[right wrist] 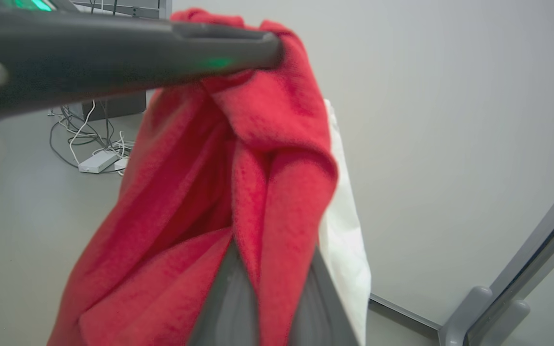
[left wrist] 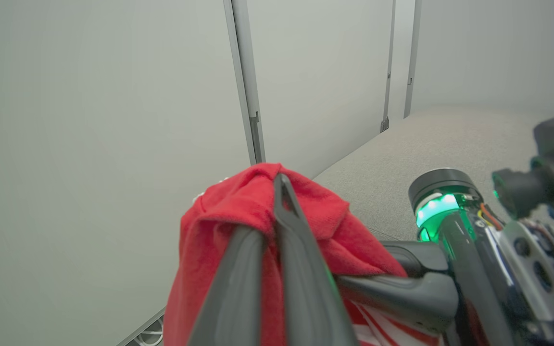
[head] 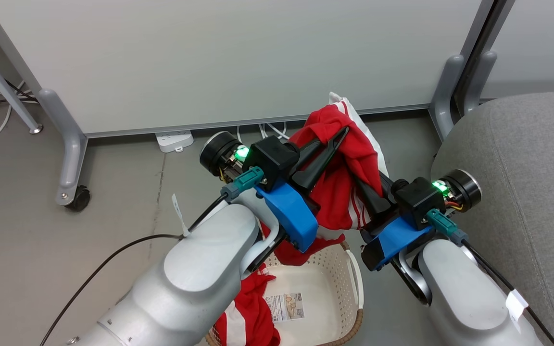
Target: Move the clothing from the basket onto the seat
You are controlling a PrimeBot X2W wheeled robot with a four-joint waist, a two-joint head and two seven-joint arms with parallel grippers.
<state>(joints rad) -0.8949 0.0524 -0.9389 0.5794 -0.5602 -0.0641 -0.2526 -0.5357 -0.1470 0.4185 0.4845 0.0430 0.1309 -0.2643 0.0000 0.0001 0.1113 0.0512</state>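
- Plainly, a red garment is held up above the basket. It is clamped at its top fold by the left gripper, whose two fingers are pressed together on the cloth.
- The same garment is gripped lower down by the right gripper, from the seat's side. Its fingertips are buried in folds in the head view; in the right wrist view a red fold is seen pinched between its dark fingers.
- The garment's lower part shows below the left arm's blue housing, but contact with the basket's rim cannot be judged.
- A second red garment, white-striped, is seen in the basket's near left corner, partly covered by the left forearm and cut off by the picture's bottom edge.
- A paper label is visible on the basket's bottom.
- The seat stands just right of the basket, its rounded edge near the right wrist and its grey top cut off at the right.
- A pale partition panel stands close behind the garment; a wide stretch of grey floor lies to the left.
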